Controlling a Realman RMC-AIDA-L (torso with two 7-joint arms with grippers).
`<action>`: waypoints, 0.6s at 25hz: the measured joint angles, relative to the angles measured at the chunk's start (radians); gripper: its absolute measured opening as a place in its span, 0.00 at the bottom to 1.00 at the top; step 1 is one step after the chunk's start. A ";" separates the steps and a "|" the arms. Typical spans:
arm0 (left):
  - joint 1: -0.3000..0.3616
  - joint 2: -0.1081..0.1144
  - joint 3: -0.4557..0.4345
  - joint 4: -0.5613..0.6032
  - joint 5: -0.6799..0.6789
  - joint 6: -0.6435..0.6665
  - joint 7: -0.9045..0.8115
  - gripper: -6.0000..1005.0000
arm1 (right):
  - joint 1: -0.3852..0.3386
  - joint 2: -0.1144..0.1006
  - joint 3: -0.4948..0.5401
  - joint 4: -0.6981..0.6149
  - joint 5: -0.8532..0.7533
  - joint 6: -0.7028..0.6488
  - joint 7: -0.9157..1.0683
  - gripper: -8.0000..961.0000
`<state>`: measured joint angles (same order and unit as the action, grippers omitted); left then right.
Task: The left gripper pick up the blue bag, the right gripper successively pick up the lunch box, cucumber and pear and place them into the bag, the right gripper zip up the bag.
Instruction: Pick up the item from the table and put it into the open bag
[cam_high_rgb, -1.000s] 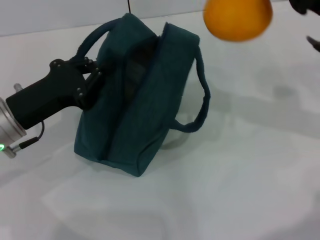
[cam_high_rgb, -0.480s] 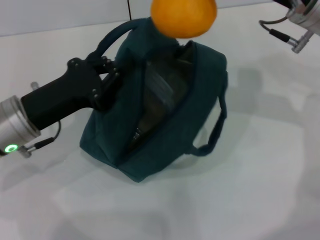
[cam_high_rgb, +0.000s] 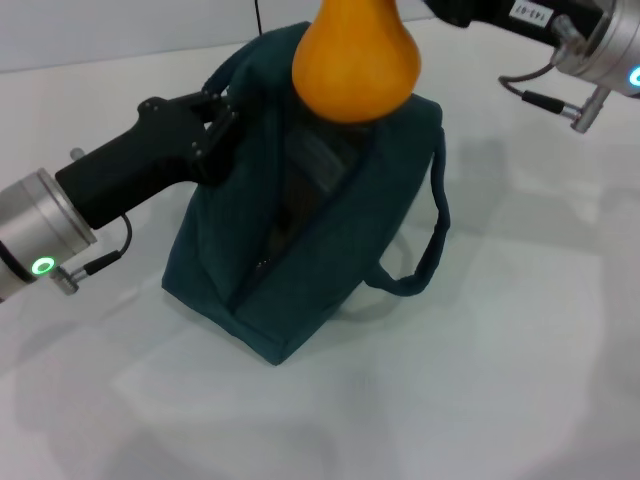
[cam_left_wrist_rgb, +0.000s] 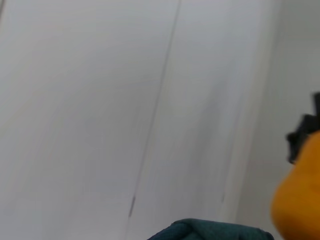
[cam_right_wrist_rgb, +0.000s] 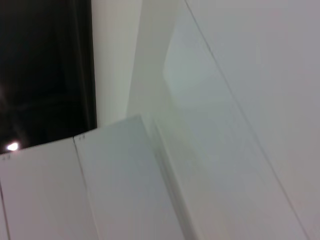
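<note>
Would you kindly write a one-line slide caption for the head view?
Left hand holds the blue bag open while the pear hangs above its opening.

Probably a lab or test room: a bare white table (cam_high_rgb: 480, 330) under the left gripper (cam_high_rgb: 215, 125), with plain white wall panels (cam_right_wrist_rgb: 225, 100) behind.

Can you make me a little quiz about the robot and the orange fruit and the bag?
1. True or false: the pear hangs above the open bag.
2. Which gripper holds the bag's side? A) left gripper B) right gripper
3. Fill in: the bag sits on a white ____.

Key: 1 true. 2 A. 3 table.
</note>
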<state>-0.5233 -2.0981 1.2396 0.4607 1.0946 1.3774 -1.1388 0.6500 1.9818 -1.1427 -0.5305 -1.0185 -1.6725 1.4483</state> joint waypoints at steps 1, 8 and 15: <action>-0.007 0.001 0.000 -0.010 -0.007 -0.009 0.002 0.06 | 0.001 0.001 0.000 0.000 -0.009 0.000 0.002 0.04; -0.015 0.002 0.000 -0.026 -0.034 -0.022 0.034 0.06 | 0.016 0.021 -0.003 -0.002 -0.115 0.052 -0.003 0.04; -0.024 0.000 0.001 -0.036 -0.038 -0.023 0.052 0.06 | 0.050 0.039 -0.011 0.002 -0.155 0.086 -0.034 0.04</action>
<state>-0.5478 -2.0982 1.2410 0.4247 1.0566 1.3547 -1.0867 0.7000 2.0208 -1.1537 -0.5281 -1.1733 -1.5867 1.4146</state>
